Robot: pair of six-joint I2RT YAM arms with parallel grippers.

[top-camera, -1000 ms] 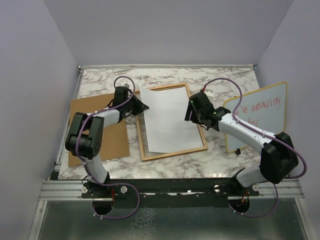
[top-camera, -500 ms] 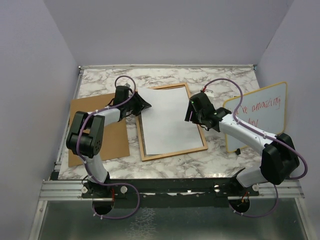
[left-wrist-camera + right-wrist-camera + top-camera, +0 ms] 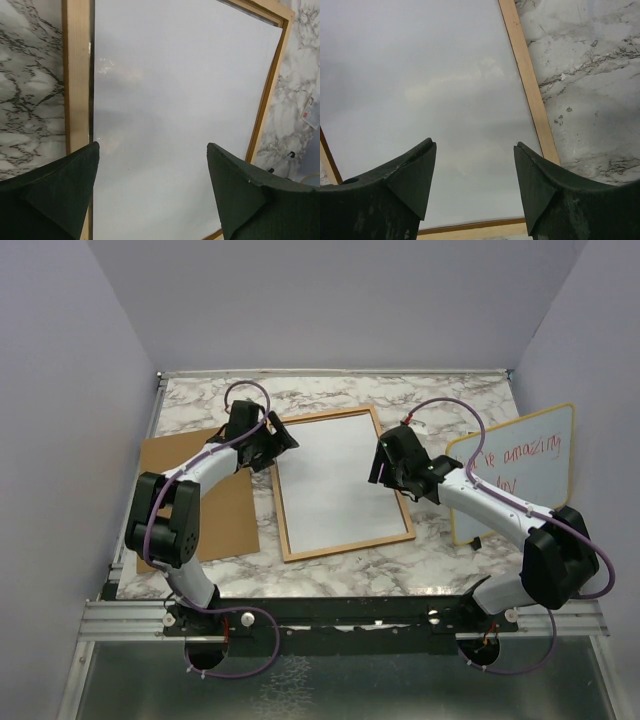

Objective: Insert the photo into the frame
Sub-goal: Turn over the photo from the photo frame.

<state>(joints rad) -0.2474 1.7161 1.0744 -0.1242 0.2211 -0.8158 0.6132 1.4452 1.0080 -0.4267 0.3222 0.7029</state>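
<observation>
The photo lies flat with a plain white side up, inside the thin wooden rim of the frame in the middle of the table. My left gripper is open over the frame's far left corner and holds nothing. In the left wrist view its gripper hangs above the photo, with the frame rim to the left. My right gripper stands open over the frame's right edge. The right wrist view shows that gripper empty above the photo and the frame rim.
A brown cork-like board lies flat left of the frame, under the left arm. A yellow-rimmed whiteboard with red handwriting leans at the right wall behind the right arm. Grey walls close in three sides of the marble table.
My left gripper has opened and let go of the photo's left edge. The photo has dropped from askew over the rim to flat inside the frame. The right arm has not moved.
</observation>
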